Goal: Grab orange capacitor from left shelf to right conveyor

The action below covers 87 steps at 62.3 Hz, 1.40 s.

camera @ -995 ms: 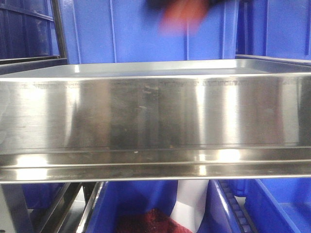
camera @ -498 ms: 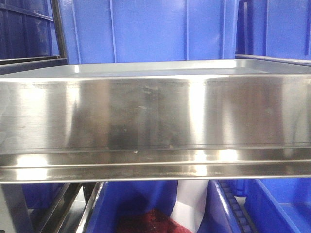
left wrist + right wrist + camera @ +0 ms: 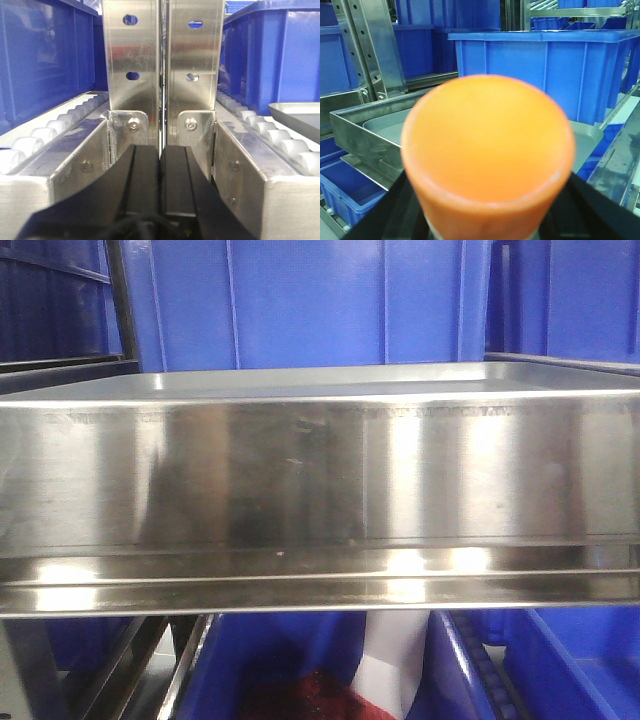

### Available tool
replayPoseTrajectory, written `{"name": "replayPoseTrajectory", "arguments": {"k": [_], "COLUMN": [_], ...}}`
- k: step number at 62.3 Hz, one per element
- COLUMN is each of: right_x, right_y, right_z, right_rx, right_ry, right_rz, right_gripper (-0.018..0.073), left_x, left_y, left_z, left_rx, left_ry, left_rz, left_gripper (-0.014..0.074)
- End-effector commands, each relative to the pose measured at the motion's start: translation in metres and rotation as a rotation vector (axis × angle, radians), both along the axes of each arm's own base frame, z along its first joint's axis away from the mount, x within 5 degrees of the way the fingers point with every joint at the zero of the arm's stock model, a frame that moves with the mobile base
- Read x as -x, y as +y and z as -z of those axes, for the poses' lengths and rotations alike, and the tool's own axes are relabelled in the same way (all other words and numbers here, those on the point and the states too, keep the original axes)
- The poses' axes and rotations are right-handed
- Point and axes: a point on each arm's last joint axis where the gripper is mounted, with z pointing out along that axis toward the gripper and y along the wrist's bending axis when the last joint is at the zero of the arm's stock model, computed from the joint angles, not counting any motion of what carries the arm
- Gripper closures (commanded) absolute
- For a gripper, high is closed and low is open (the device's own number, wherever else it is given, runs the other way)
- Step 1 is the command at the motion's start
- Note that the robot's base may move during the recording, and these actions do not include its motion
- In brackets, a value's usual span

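The orange capacitor (image 3: 487, 150) fills the right wrist view end-on, blurred and close. My right gripper (image 3: 487, 222) is shut on it, with dark fingers (image 3: 395, 210) showing on both sides of its base. The left shelf (image 3: 320, 480) fills the front view with its tall shiny lip; nothing stands on its visible surface. My left gripper (image 3: 161, 165) is shut and empty, its black pads pressed together in front of two steel uprights (image 3: 132, 60). The right conveyor is out of view.
Blue plastic bins (image 3: 540, 70) stand behind and below the shelf (image 3: 300, 300). White roller tracks (image 3: 45, 135) run on both sides of the left gripper. A steel tray (image 3: 295, 112) lies at its right. A steel-walled tray (image 3: 365, 132) sits below and left of the capacitor.
Two seconds ago an orange blur under a dark gripper showed at the top of the front view. It has left that view; the shelf has not moved.
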Motion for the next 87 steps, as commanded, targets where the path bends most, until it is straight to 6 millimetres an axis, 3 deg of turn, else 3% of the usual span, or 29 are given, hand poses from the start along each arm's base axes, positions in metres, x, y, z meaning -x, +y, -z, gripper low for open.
{"name": "replayPoseTrajectory", "arguments": {"k": [1,87], "right_x": [0.0018,0.0018], "right_y": [0.0002,0.0002], "right_z": [-0.0153,-0.0153], "right_rx": [-0.041,-0.041], "right_ry": [-0.091,-0.091], "right_rz": [-0.017,-0.018], "right_gripper": [0.0502,0.0502], "left_x": [0.0004,0.0004], "left_y": [-0.0004,-0.0004], "left_z": [-0.0097,-0.0097], "left_rx": [0.008,0.008], "left_ry": [-0.082,-0.082], "left_rz": [0.008,0.008], "left_gripper": [0.0701,0.0701]}}
